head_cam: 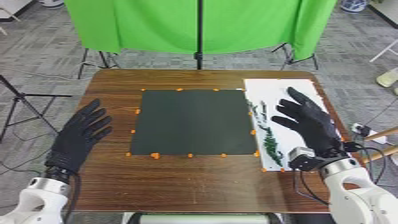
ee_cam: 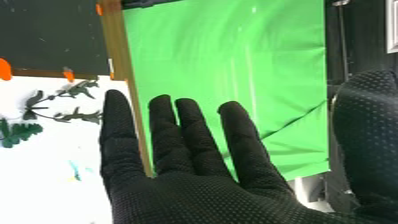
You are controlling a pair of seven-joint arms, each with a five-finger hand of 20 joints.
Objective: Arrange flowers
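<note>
Apparently, stem pick-up is pending. Left hand (head_cam: 76, 134) and right hand (head_cam: 314, 126) are spread, empty. Leafy stems (head_cam: 271, 145) lie on the white sheet (head_cam: 268, 88). Next, likely: lower the right hand; pinch one stem.

From afar I log: mat (head_cam: 191, 122) on table (head_cam: 187, 187), sheet (head_cam: 266, 87) to its right, sprigs (head_cam: 272, 145) on sheet's left part, curtain (head_cam: 160, 27) behind table.

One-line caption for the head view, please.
Open right hand over the white sheet with leafy green sprigs; open left hand left of the dark mat.
</note>
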